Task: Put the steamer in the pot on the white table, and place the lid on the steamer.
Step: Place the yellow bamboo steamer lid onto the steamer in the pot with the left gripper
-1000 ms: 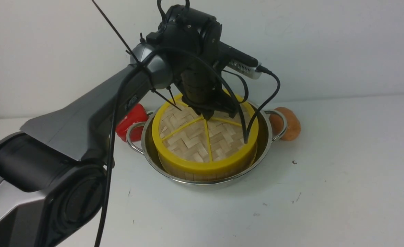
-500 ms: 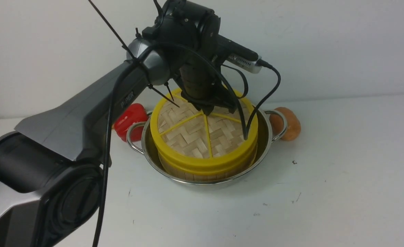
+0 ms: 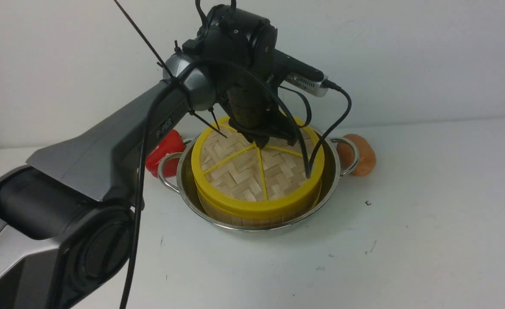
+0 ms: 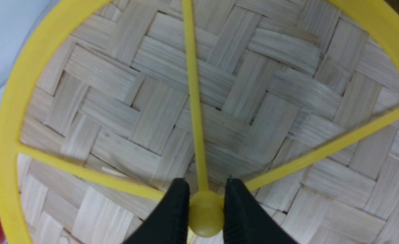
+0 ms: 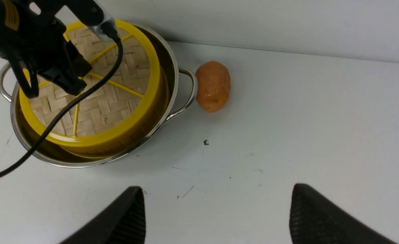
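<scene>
L gripper (image 4: 206, 185) on lid (image 4: 253, 84) hub (image 4: 204, 218); steamer (image 3: 252, 220) partly hidden.

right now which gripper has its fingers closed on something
The left gripper: its fingers pinch the lid's yellow hub. The right gripper is open above the white table.

A glossy red pepper (image 3: 165, 150) lies toward the far side, left of centre. A brownish-orange potato (image 3: 362, 155) lies to the right, well apart from it. A plain white wall (image 3: 428, 51) stands behind both.
</scene>
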Available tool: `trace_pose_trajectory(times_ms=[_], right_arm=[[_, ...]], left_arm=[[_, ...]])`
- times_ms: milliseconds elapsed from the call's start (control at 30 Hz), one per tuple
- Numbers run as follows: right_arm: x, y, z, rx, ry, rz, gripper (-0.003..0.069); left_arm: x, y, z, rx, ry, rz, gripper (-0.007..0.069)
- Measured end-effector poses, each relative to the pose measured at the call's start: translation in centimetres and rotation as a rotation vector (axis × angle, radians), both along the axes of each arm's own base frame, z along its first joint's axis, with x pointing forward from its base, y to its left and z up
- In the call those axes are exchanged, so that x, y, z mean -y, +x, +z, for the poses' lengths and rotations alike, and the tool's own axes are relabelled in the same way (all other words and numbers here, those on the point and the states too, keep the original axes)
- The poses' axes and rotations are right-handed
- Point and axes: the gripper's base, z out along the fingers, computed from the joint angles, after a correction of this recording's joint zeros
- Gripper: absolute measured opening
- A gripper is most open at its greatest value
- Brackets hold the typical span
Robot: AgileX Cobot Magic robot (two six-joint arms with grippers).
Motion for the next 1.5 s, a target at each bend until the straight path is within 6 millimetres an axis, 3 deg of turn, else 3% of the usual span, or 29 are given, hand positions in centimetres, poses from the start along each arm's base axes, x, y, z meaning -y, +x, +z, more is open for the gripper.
trace_pose_trajectory(times_ms=[1067,1200,1267,1367,1500], right_arm=[[0.0,0.0,0.0,0.000,0.000,0.000,0.0541],[0.0,0.0,0.0,0.000,0.000,0.000,0.0541],[0.0,0.0,0.0,0.001,-0.002,0.002,0.0541],[0.0,0.0,0.0,0.001,-0.005,0.005,0.0541],[0.0,0.0,0.0,0.003,-0.009,0.008,0.0541]], left_arm=[[0.1,0.4,-0.8,0.010,0.016,-0.004,0.0134],[0.1,0.4,-0.9,0.010,0.021,-0.009,0.0242],[0.1,0.5,-0.9,0.014,0.020,-0.010,0.0355],[0.1,0.6,-0.5,0.029,0.019,-0.009,0.0447],[-0.3,0.4,2.0,0.082,0.019,-0.002,0.0556]])
